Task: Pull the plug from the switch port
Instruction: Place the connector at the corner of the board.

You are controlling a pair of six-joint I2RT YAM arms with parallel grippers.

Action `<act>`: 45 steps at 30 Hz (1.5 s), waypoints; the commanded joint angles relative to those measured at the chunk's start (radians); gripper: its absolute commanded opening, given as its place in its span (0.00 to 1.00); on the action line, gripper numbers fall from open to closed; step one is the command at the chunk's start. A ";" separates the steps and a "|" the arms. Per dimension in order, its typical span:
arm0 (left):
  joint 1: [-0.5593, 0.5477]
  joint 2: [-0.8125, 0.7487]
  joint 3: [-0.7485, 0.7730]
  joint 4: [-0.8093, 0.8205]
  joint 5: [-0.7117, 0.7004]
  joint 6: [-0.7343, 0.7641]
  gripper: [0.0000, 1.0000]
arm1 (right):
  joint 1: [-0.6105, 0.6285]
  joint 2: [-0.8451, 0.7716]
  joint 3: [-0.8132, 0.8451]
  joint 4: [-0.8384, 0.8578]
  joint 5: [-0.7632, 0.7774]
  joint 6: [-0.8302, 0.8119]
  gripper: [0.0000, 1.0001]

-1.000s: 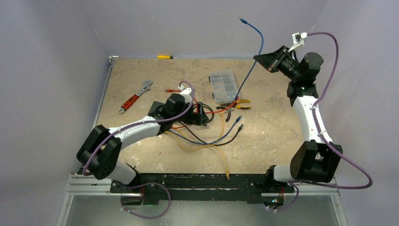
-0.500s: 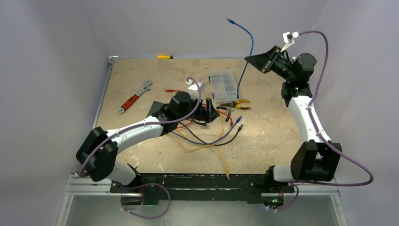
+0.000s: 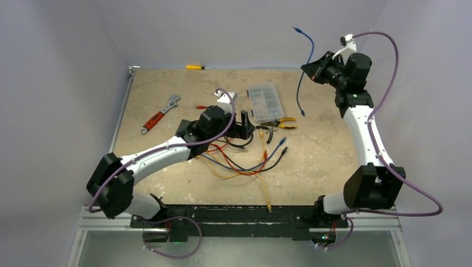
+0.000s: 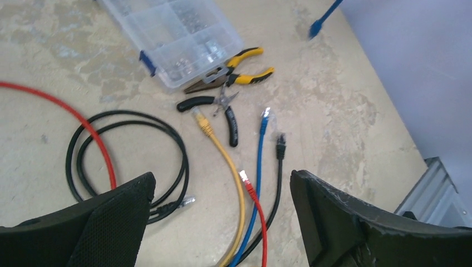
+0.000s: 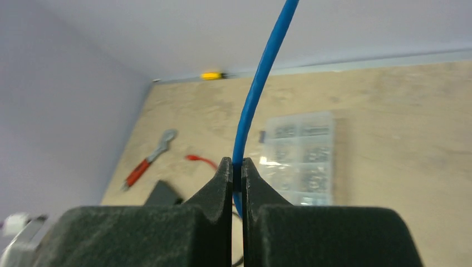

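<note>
The black switch [image 3: 184, 130] lies at table centre, mostly under my left arm; its ports are hidden. It also shows as a dark box [image 5: 161, 194] in the right wrist view. My right gripper [image 3: 314, 65] [image 5: 237, 167] is raised at the back right, shut on a blue cable [image 5: 257, 83]. That cable's lower plug [image 3: 302, 114] [image 4: 315, 29] dangles free above the table, and its other end [image 3: 295, 28] points up. My left gripper [image 3: 245, 125] [image 4: 222, 194] stands open above loose cables with nothing between its fingers.
Loose yellow [image 4: 222, 150], red [image 4: 253, 192], blue [image 4: 260, 161] and black [image 4: 278, 167] cables lie unplugged under the left gripper. A clear organiser box [image 3: 263, 103], yellow pliers [image 3: 281, 121], a red wrench [image 3: 160, 114] and a yellow screwdriver [image 3: 196, 67] lie further back.
The right gripper has come down a little and turned with the blue cable; the cable's lower end has left the table and hangs free. The left gripper has risen, and the table cables have shifted.
</note>
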 commanded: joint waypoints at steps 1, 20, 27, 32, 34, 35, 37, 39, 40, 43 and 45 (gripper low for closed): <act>0.006 -0.053 -0.045 -0.033 -0.082 0.012 0.94 | -0.002 0.031 0.080 -0.231 0.314 -0.161 0.00; 0.095 -0.132 -0.174 -0.017 0.025 -0.065 0.97 | -0.002 0.417 0.161 -0.408 0.536 -0.239 0.00; 0.152 -0.170 -0.236 0.026 0.119 -0.101 0.98 | -0.002 0.533 0.252 -0.443 0.605 -0.244 0.00; 0.173 -0.188 -0.270 0.018 0.148 -0.111 0.98 | -0.001 0.596 0.379 -0.478 0.653 -0.250 0.00; 0.176 -0.201 -0.289 0.014 0.148 -0.112 0.98 | -0.001 0.621 0.425 -0.504 0.657 -0.252 0.00; 0.177 -0.208 -0.296 0.012 0.147 -0.114 0.98 | -0.001 0.630 0.444 -0.514 0.666 -0.252 0.00; 0.186 -0.223 -0.312 0.012 0.154 -0.127 0.98 | -0.001 0.638 0.466 -0.531 0.674 -0.248 0.00; 0.187 -0.239 -0.324 0.013 0.159 -0.132 0.98 | -0.002 0.637 0.472 -0.542 0.687 -0.235 0.00; 0.188 -0.244 -0.330 0.014 0.159 -0.134 0.98 | -0.002 0.632 0.471 -0.541 0.689 -0.232 0.04; 0.190 -0.254 -0.342 0.019 0.158 -0.136 0.99 | -0.002 0.592 0.443 -0.513 0.664 -0.230 0.22; 0.194 -0.252 -0.341 0.021 0.161 -0.136 0.99 | -0.002 0.562 0.420 -0.490 0.631 -0.230 0.35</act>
